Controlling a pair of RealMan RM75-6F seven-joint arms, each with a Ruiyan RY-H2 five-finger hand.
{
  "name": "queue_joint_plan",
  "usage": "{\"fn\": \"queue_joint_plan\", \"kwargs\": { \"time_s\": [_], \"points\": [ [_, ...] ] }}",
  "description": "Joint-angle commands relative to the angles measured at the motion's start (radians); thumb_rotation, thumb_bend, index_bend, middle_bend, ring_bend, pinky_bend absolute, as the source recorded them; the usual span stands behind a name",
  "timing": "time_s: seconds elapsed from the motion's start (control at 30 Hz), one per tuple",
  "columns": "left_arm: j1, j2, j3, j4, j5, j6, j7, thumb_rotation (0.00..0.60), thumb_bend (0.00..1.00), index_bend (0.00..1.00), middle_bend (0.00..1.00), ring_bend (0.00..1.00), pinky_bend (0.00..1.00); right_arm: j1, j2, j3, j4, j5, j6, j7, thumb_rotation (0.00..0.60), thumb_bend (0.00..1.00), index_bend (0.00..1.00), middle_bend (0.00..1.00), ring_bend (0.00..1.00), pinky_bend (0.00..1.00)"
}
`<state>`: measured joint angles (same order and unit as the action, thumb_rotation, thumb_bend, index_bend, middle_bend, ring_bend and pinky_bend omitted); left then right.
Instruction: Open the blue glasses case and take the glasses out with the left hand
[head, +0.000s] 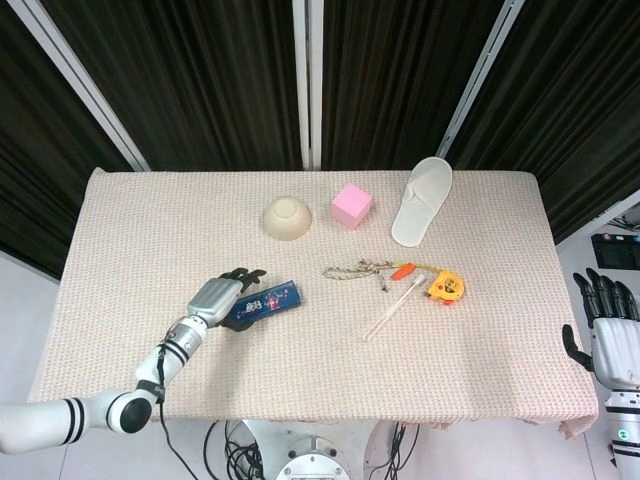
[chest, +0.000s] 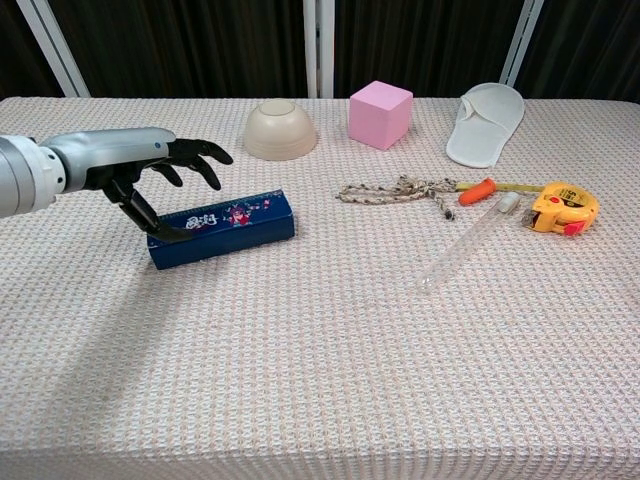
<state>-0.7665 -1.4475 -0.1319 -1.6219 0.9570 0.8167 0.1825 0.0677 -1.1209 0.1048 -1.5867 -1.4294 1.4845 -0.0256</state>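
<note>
Right hand (head: 607, 325): off the table's right edge, palm down, fingers pointing forward and slightly apart, holding nothing.
Left hand (chest: 150, 165): over the left end of the case; fingers spread above the lid, thumb down at the near-left edge; no grip closed.
Blue glasses case (chest: 225, 228): shut, lying flat on the cloth, front-left of centre.
Test tube (chest: 463, 241): right of centre, beside yellow tape measure (chest: 565, 207).
Far row: upturned bowl (chest: 280, 129), pink cube (chest: 381, 113), white slipper (chest: 484, 123).
</note>
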Motion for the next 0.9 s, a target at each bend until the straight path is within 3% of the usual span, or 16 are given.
{"fn": "queue_joint_plan", "kwargs": {
  "time_s": [0.03,0.9],
  "points": [
    [-0.002,0.003,0.002,0.001,-0.008,-0.007,-0.002,0.6,0.28,0.1,0.19,0.07,0.18,0.001,0.0,-0.001,0.0,0.002,-0.006,-0.002,0.6,0.43,0.0,0.0,0.0,0.0],
    [-0.016,-0.006,0.016,0.034,-0.026,-0.035,-0.02,0.6,0.28,0.1,0.19,0.07,0.18,0.003,0.002,-0.004,-0.005,0.01,-0.019,-0.009,0.6,0.43,0.0,0.0,0.0,0.0]
  ]
}}
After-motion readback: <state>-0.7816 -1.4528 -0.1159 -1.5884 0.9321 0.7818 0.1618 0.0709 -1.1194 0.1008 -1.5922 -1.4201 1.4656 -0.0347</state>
